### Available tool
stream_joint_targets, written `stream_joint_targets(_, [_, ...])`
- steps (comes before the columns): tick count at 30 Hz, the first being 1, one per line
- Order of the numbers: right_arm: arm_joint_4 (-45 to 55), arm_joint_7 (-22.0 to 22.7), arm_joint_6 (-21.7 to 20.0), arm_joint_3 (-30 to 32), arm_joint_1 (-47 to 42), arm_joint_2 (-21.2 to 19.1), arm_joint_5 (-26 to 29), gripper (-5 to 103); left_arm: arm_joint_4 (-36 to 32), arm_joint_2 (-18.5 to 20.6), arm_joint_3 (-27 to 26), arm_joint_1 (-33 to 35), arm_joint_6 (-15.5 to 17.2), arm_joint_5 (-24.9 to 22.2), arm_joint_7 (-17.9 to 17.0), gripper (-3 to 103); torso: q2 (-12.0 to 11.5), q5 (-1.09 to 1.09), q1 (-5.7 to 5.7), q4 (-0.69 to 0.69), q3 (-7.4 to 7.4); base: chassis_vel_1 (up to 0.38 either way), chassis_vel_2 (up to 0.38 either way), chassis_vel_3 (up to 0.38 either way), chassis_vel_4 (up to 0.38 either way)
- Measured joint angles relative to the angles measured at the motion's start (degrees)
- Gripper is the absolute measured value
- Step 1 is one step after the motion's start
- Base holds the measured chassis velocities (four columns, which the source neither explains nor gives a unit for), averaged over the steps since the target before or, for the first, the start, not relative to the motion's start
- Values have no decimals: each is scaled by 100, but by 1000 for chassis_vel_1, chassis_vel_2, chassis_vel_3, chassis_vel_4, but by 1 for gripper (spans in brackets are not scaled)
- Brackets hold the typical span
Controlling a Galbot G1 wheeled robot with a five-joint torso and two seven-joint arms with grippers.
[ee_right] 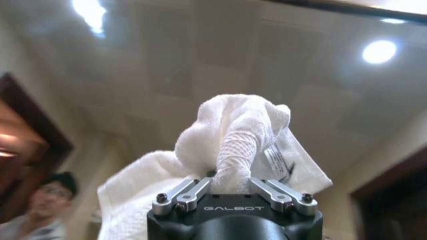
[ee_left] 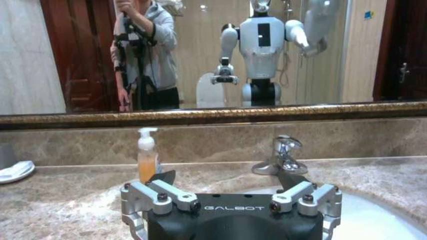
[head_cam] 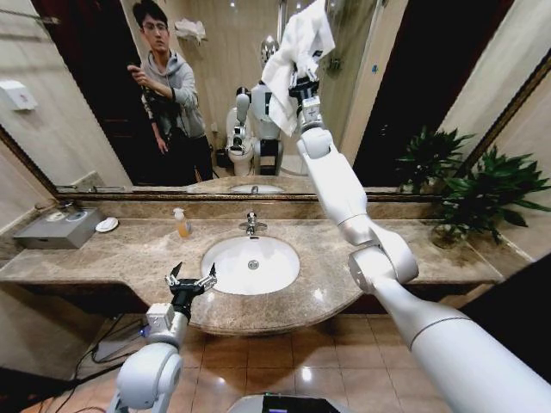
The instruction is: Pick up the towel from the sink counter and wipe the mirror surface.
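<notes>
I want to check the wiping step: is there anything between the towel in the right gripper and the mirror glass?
Nothing visible stands between them. The right gripper holds the towel raised at the mirror surface, well above the faucet and soap bottle. The left gripper waits open, low at the sink counter front edge.

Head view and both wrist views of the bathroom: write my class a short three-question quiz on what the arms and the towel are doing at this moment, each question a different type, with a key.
1. True or false: the towel lies on the sink counter.
2. Multiple choice: the left gripper is
A. shut on the soap bottle
B. open, over the counter's front edge by the basin
C. pressed on the mirror surface
3. Fill in: the raised right gripper is shut on the ____.

Key
1. False: it is held up against the mirror.
2. B: its fingers are spread and hold nothing.
3. towel
</notes>
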Motion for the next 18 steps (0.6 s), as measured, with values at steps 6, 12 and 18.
stream_joint_targets(6, [346, 40, -91, 346, -52, -582, 181, 9, 0, -1, 0, -1, 0, 0, 0, 100, 0, 4, 0, -8, 0, 0, 0, 0, 0])
stream_joint_targets(12, [500, 40, -138, 492, -59, -881, 287, 9, 0, 0, 0, 0, 0, 0, 0, 100, 0, 2, 0, -7, 0, 0, 0, 0, 0])
stream_joint_targets(18, [539, -24, -155, 94, -77, -462, 405, 9, 0, -1, 0, 0, 0, 0, 0, 100, 0, -1, 0, 0, 0, 0, 0, 0, 0])
